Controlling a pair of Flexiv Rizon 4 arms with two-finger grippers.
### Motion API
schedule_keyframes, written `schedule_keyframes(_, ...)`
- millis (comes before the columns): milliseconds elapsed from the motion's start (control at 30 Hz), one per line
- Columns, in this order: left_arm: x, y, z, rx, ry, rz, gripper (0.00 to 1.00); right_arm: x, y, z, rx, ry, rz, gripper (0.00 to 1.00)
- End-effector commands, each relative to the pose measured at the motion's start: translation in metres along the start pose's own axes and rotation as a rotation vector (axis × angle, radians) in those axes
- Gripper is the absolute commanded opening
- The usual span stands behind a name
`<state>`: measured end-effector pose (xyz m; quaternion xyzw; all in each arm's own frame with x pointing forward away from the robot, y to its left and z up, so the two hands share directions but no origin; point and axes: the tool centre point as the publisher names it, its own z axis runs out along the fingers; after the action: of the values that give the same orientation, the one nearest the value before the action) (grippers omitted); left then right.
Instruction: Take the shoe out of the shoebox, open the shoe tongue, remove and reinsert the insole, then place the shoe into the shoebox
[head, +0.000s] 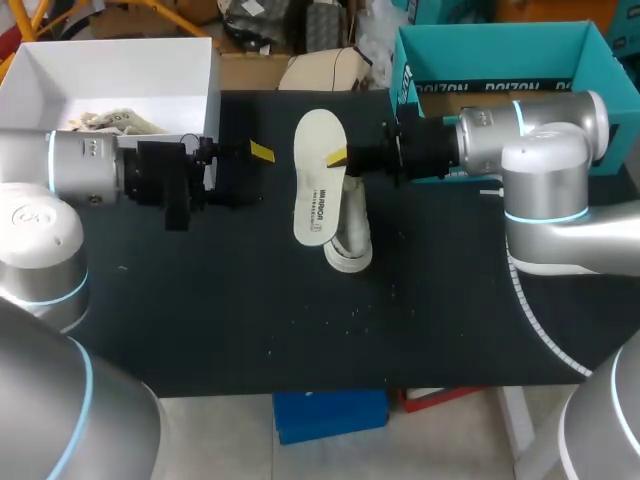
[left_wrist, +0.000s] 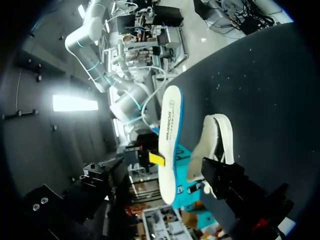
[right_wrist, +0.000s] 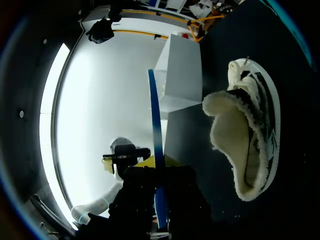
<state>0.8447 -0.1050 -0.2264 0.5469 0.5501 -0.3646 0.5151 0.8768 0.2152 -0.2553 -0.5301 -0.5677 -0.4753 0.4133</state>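
My right gripper (head: 341, 159) is shut on the edge of the white insole (head: 318, 175) and holds it in the air above the table's middle. In the right wrist view the insole (right_wrist: 154, 135) shows edge-on, with a blue underside, pinched between the fingers. The white shoe (head: 350, 242) lies on the black table under and just right of the insole, and its fleecy lining (right_wrist: 235, 135) is open to view. My left gripper (head: 250, 172) stands open just left of the insole, apart from it. From the left wrist the insole (left_wrist: 170, 135) hangs ahead of the open fingers, with the shoe (left_wrist: 216, 142) beside it.
A white open box (head: 110, 70) with crumpled paper inside stands at the back left. At the back right, behind my right arm, is a teal shoebox (head: 500, 45). The near half of the black table (head: 300, 330) holds only small specks.
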Motion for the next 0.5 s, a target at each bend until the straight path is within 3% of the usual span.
schedule_keyframes(33, 0.009, 0.012, 0.018, 0.018, -0.033, -0.022, 1.0, 0.0, 0.0, 0.001, -0.002, -0.001, 0.0, 0.0)
schedule_keyframes(133, 0.01, 0.013, 0.024, 0.021, -0.051, -0.023, 1.0, 0.0, 0.0, 0.001, -0.002, -0.001, 0.0, 0.0)
schedule_keyframes(233, 0.011, 0.011, 0.034, 0.03, -0.092, -0.027, 0.91, 0.0, 0.0, 0.001, -0.002, -0.001, 0.0, 0.0)
schedule_keyframes(267, 0.013, 0.01, 0.038, 0.033, -0.109, -0.031, 0.81, 0.0, 0.0, 0.001, -0.002, -0.001, 0.0, 0.0)
schedule_keyframes(333, 0.015, 0.009, 0.043, 0.034, -0.136, -0.035, 0.78, 0.0, 0.0, 0.001, -0.002, -0.001, 0.0, 0.0)
schedule_keyframes(433, 0.018, 0.007, 0.05, 0.032, -0.181, -0.042, 0.5, 0.0, 0.0, 0.001, -0.002, -0.001, 0.0, 0.0)
schedule_keyframes(500, 0.018, 0.005, 0.053, 0.031, -0.206, -0.043, 0.49, 0.0, 0.0, 0.001, -0.002, -0.001, 0.0, 0.0)
